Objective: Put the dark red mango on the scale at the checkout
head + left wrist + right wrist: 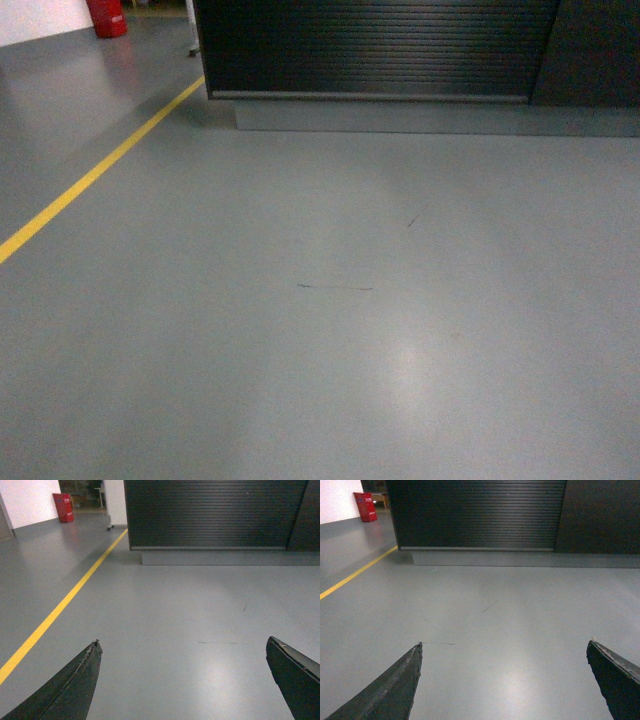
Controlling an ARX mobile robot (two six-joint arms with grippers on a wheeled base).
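Note:
The checkout (370, 50) shows only its horizontally ribbed black front panel, across the top of the head view. The same checkout panel (215, 515) fills the top of the left wrist view, and the checkout (475, 515) does likewise in the right wrist view. Its top, the scale and the dark red mango are out of view. My left gripper (183, 644) is open over bare grey floor, nothing between its fingers. My right gripper (505, 644) is open too, also empty. Neither gripper appears in the head view.
A yellow floor line (95, 172) runs diagonally at the left toward the counter's corner. A red object (107, 17) stands far back left by a white wall. A grey plinth (430, 115) runs under the counter. Grey glossy floor (330, 330) lies between me and the counter.

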